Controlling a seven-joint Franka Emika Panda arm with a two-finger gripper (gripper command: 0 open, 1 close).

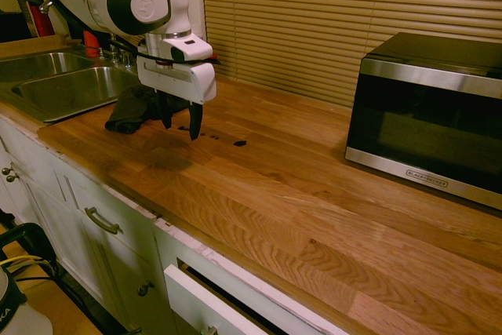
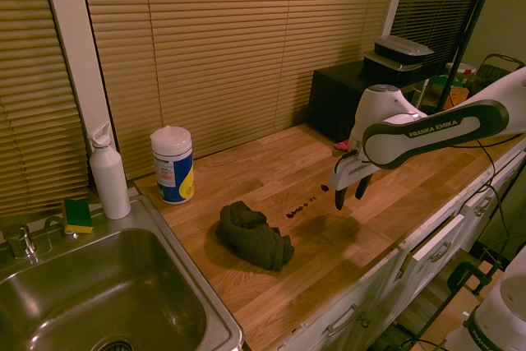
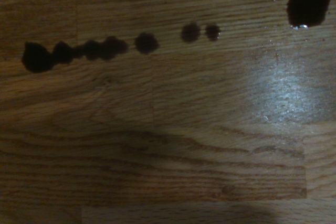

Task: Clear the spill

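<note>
The spill (image 3: pixel 105 48) is a broken trail of small dark blotches on the wooden countertop (image 1: pixel 314 194), with one larger blot (image 3: pixel 307 3) at its end. From outside, the spill (image 2: pixel 302 206) lies just right of a crumpled dark cloth (image 2: pixel 253 236). My gripper (image 2: pixel 349 196) hangs open just above the counter at the far end of the trail from the cloth, with nothing between its fingers. In the first exterior view the gripper (image 1: pixel 180 127) stands in front of the cloth (image 1: pixel 133 109), and the spill (image 1: pixel 239 143) shows just beside it.
A steel sink (image 1: pixel 63 88) lies beyond the cloth. A microwave (image 1: pixel 431 115) stands at the counter's other end. A wipes canister (image 2: pixel 173 164), a white bottle (image 2: pixel 108 174) and a sponge (image 2: pixel 78 215) sit by the blinds. A drawer (image 1: pixel 204 296) below is ajar.
</note>
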